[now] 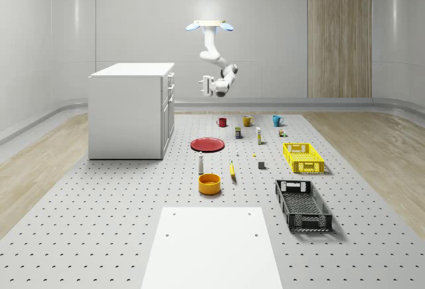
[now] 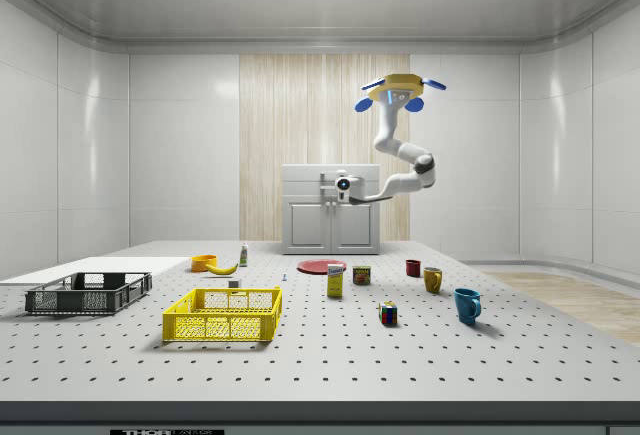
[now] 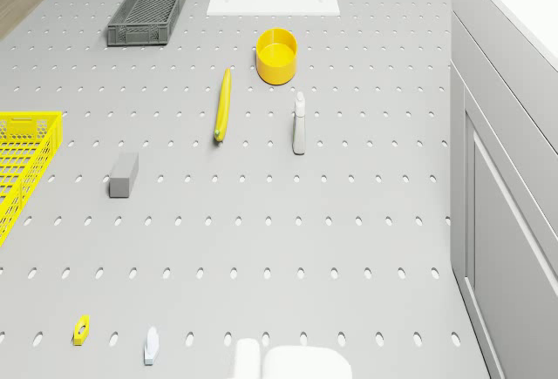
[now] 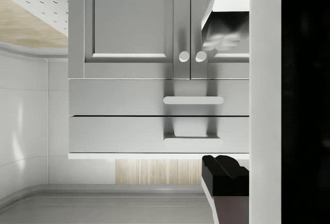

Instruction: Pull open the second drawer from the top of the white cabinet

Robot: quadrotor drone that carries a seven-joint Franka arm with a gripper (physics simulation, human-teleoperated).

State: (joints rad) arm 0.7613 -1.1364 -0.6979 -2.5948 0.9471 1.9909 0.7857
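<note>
I hover in the air over the perforated grey table (image 1: 99, 222), a little way out from the front of the white cabinet (image 1: 126, 113). My white jointed arm hangs from my body and bends toward the cabinet, with my gripper (image 1: 202, 86) level with its drawers and apart from them. In the wrist view, two fingers, one pale (image 4: 224, 26) and one dark and blocky (image 4: 225, 175), stand well apart with nothing between them: my hand is wide open and holds nothing.

The cabinet is a plain boxy unit with smooth matte panels. The wrist view shows it upside down: two doors with small round knobs, and two flat drawers with long bar handles. The second drawer from the top (image 4: 129, 97) sits flush and shut, its handle (image 4: 193, 100) untouched.

On the table lie a flat red plate (image 1: 208, 144), a round yellow bowl (image 1: 209, 183), a banana (image 1: 232, 170), a slim white bottle (image 1: 200, 163) and a small grey block (image 1: 261, 165). Three mugs stand in a row: red (image 1: 222, 122), yellow (image 1: 247, 121), blue (image 1: 277, 120). A yellow lattice crate (image 1: 303, 157) and a dark grey lattice crate (image 1: 303, 204) sit near each other; I can see nothing inside either. A smooth white panel (image 1: 212, 246) lies flat at the near end.
</note>
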